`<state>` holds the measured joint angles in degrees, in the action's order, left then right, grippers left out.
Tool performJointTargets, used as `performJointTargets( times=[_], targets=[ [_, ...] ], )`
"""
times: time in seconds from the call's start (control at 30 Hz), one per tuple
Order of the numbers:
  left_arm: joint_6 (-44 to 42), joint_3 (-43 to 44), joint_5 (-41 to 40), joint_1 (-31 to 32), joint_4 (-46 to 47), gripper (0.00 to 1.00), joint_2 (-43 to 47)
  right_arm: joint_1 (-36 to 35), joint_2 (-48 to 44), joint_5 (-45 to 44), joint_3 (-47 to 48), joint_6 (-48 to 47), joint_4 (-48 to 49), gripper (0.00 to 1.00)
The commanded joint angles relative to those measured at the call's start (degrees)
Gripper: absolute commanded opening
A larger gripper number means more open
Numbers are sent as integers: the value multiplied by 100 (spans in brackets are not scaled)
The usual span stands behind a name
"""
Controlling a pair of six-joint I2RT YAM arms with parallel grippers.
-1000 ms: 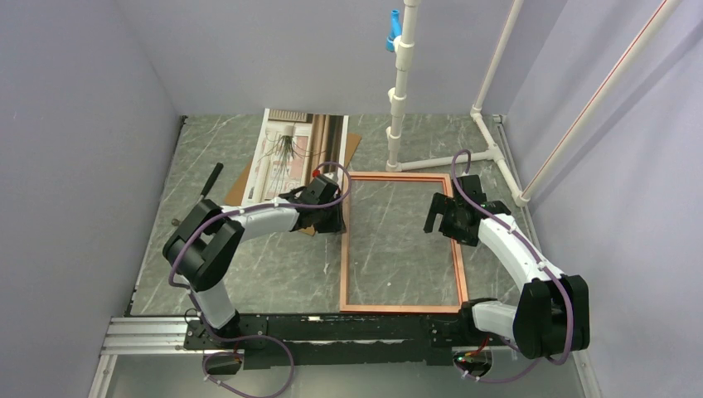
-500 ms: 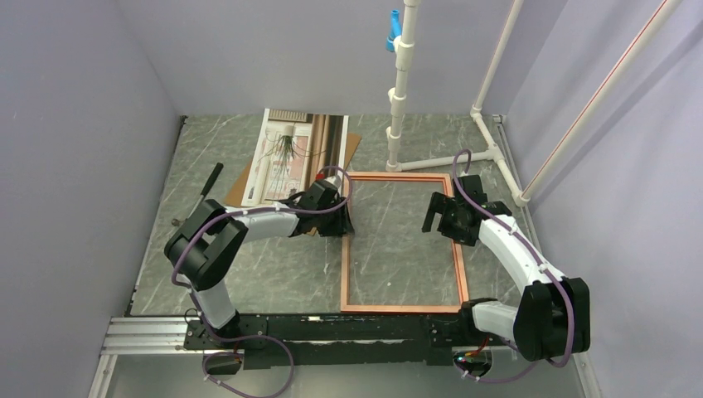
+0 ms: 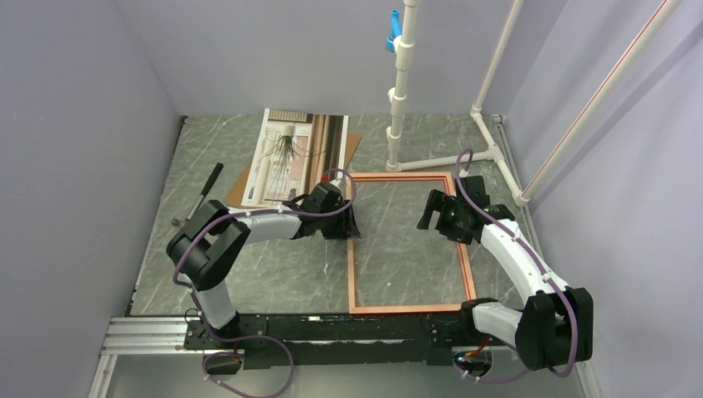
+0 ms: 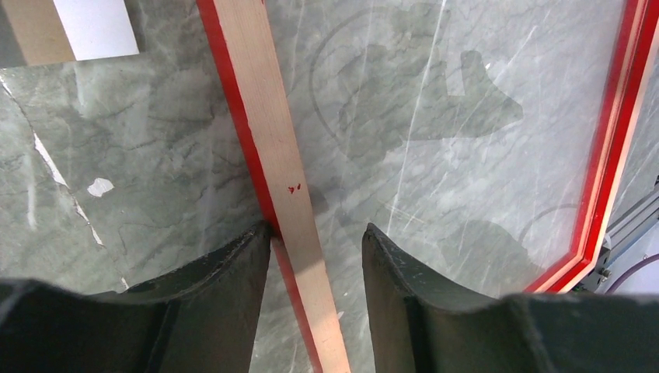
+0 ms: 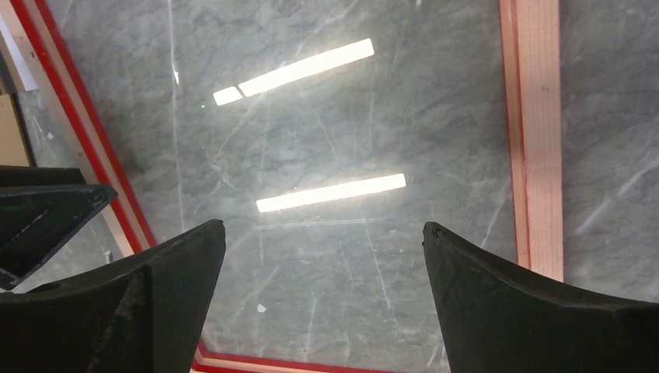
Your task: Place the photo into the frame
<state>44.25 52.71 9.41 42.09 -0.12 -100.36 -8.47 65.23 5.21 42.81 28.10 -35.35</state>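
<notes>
The frame [image 3: 406,176] lies flat on the marble table, copper-orange back edge up, its red front rim showing in the wrist views. My left gripper [image 3: 351,224] straddles the frame's left rail [image 4: 268,140]. It is open [image 4: 316,231]: the left finger [image 4: 233,272] touches the red edge and the right finger stands apart from the rail. My right gripper [image 3: 431,214] hovers wide open [image 5: 325,225] over the pane inside the frame, just inside the right rail [image 5: 536,140], holding nothing. The photo [image 3: 286,157] lies picture up at the back left.
A brown backing board [image 3: 245,184] lies under the photo. A white pipe stand [image 3: 398,99] rises behind the frame, with its feet reaching to the back right. A black rod [image 3: 211,178] lies at the left. Grey walls close in on three sides.
My left gripper has slid to the right and its jaws have opened around the rail. The frame has shifted a little to the right. The right gripper moved slightly left.
</notes>
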Motion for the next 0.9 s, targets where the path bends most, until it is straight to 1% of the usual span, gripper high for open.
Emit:
performJointTargets(
  times=[0.0, 0.1, 0.23, 0.37, 0.43, 0.5, 0.57, 0.67, 0.83, 0.87],
  targets=[
    [-13, -122, 91, 24, 95, 54, 103, -94, -127, 227, 25, 20, 249, 100],
    [-22, -303, 106, -36, 342, 60, 304, -212, -164, 298, 26, 26, 327, 100],
    [-169, -630, 258, -290, 697, 65, 743, -481, -139, 341, 74, 155, 466, 100],
    [-220, -1096, 601, -779, 1206, 70, 1327, -848, 67, 409, 193, 365, 716, 100],
    [-191, -1428, 780, -1084, 1577, 74, 1620, -1149, 300, 396, 358, 462, 802, 100],
    [-209, -1626, 915, -1332, 1740, 76, 1902, -1437, 562, 365, 607, 538, 802, 100],
    [-274, -1740, 956, -1566, 1714, 79, 2159, -1732, 841, 336, 876, 612, 858, 100],
    [-429, -1774, 912, -1943, 1385, 82, 2449, -2096, 1257, 292, 1288, 737, 1039, 100],
    [-762, -1749, 838, -2712, 764, 83, 2742, -2645, 2181, 287, 2130, 894, 1316, 99],
    [-841, -1721, 773, -2881, 617, 83, 2780, -2761, 2480, 328, 2335, 924, 1365, 99]
  ],
)
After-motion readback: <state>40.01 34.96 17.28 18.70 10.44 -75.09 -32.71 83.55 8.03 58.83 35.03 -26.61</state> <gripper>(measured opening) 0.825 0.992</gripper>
